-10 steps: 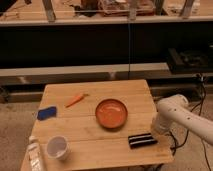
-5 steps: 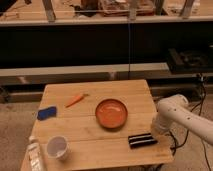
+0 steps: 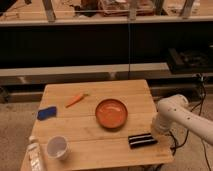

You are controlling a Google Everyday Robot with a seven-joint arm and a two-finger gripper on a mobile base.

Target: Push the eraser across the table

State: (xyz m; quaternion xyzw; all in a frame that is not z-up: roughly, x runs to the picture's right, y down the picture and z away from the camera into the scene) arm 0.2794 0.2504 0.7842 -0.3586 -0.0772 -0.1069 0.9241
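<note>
The eraser [image 3: 142, 140] is a flat black block with a pale lengthwise stripe. It lies near the front right corner of the light wooden table [image 3: 100, 92]. My white arm reaches in from the right. The gripper [image 3: 156, 131] sits low at the table's right edge, right beside the eraser's right end. I cannot tell whether it touches the eraser.
An orange dish [image 3: 111, 113] sits mid-table just behind the eraser. A carrot [image 3: 75, 100] and a blue soft pad [image 3: 47, 113] lie at the left. A white cup [image 3: 57, 147] and a pale bottle [image 3: 35, 152] stand at the front left. Dark shelving runs behind the table.
</note>
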